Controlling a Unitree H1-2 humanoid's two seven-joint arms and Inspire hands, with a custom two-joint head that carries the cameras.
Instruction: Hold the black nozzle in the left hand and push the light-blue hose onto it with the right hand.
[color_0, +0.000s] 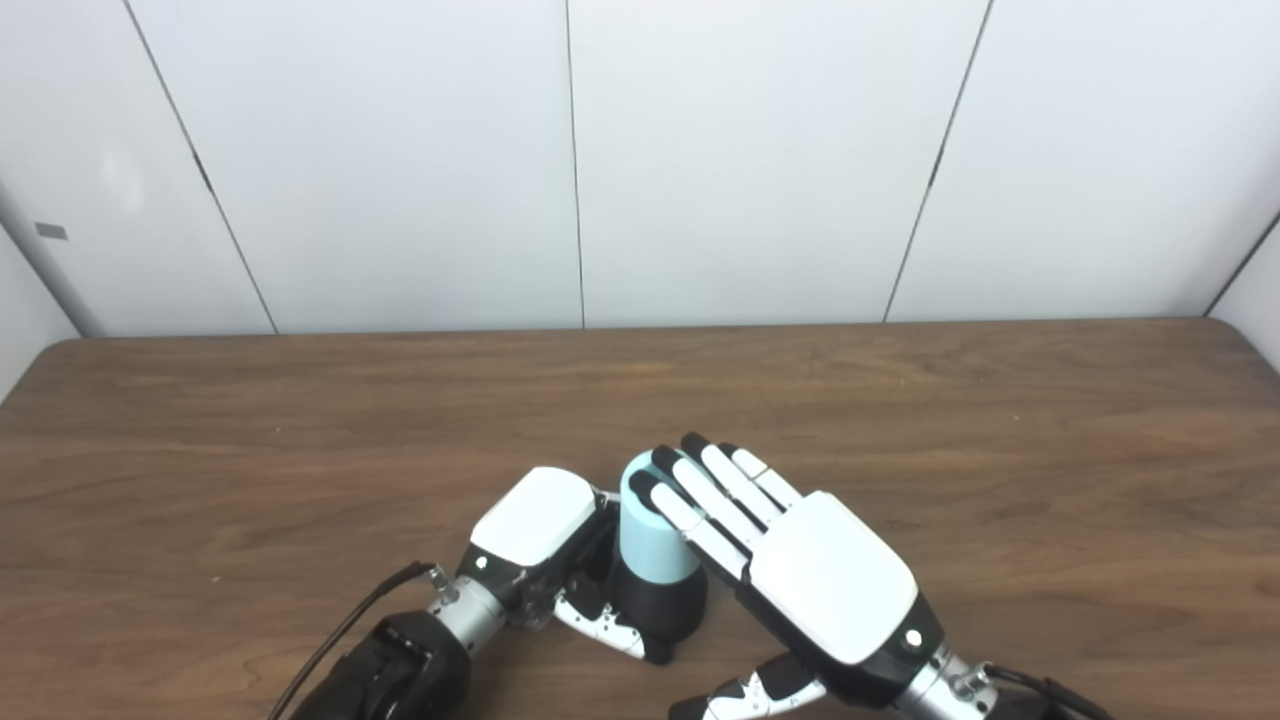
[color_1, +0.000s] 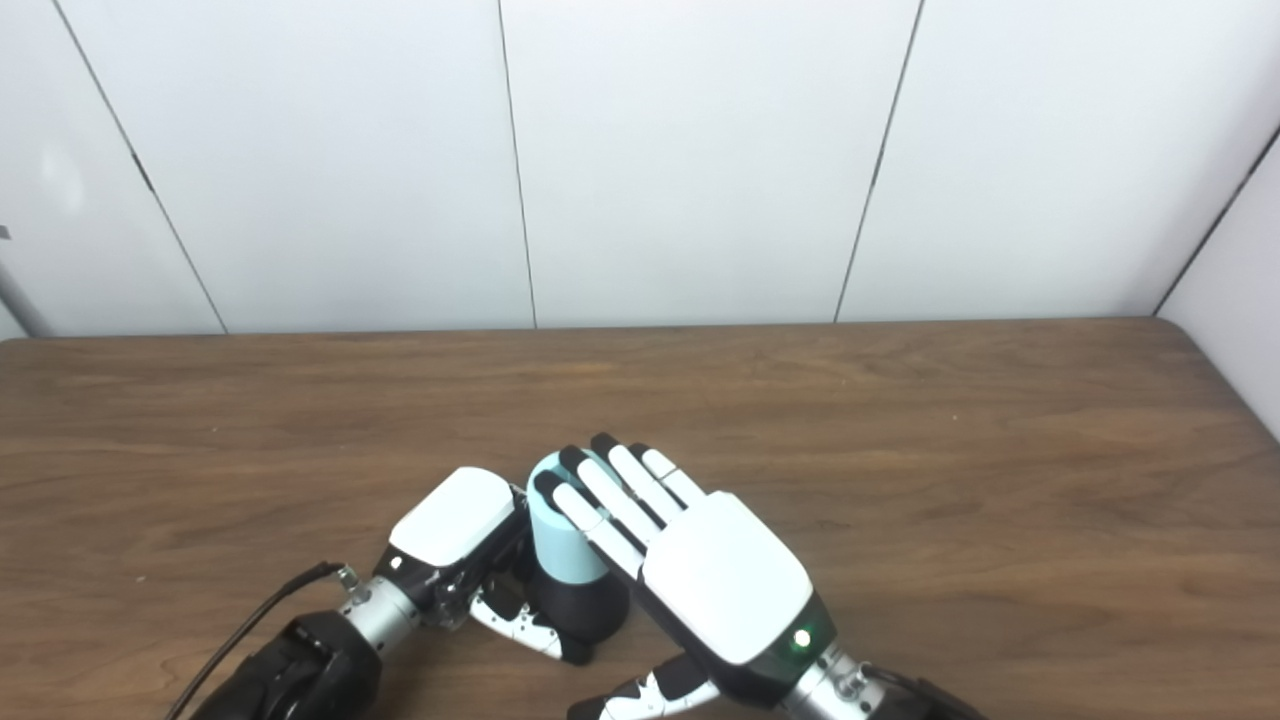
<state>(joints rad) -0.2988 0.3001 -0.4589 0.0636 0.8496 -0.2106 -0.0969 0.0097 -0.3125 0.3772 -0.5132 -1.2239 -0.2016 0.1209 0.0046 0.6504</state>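
The light-blue hose (color_0: 650, 535) stands upright on the black nozzle (color_0: 662, 605), which the left hand (color_0: 540, 540) clasps from its left, while the right hand's (color_0: 800, 570) straight, loosely spread fingers (color_0: 700, 500) lie flat across the hose's top, ready to press down its axis.

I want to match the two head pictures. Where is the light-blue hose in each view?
Left eye view: the light-blue hose stands just left of centre, low, on the black nozzle.
Right eye view: the same hose sits further left, low.
Shared landmark: the right hand, its fingers resting on the hose top, with the left hand just to the left.
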